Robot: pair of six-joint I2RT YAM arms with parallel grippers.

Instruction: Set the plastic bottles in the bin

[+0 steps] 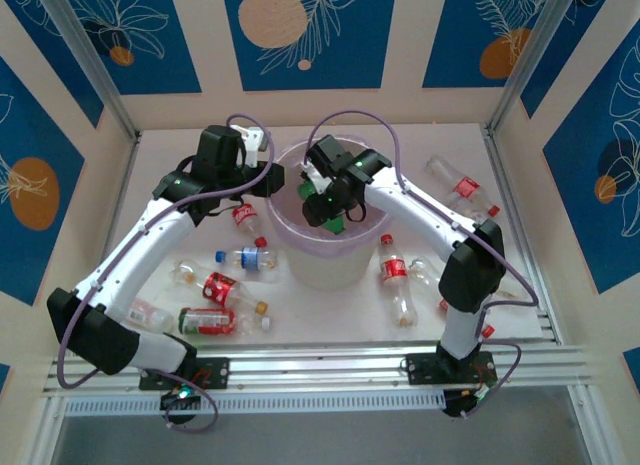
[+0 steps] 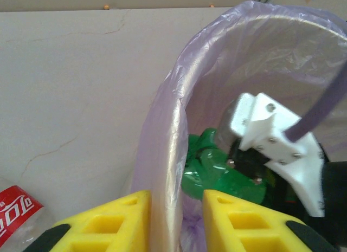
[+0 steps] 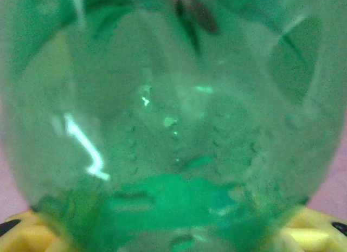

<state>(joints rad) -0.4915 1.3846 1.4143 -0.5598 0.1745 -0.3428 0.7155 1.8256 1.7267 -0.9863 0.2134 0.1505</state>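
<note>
White tabletop (image 1: 165, 150) walled by blue-patterned panels; at left, clear red-labelled plastic bottles (image 1: 222, 288) lie loose; the left gripper (image 2: 177, 208) straddles the rim of the round white bin (image 1: 325, 270) and its purple liner, though I cannot tell whether it pinches; the right gripper (image 1: 328, 210) is clamped on a translucent green plastic bottle (image 3: 173, 122) within the bin's mouth; the step in hand looks like the drop, so next its jaws must part; further bottles wait at right.
</note>
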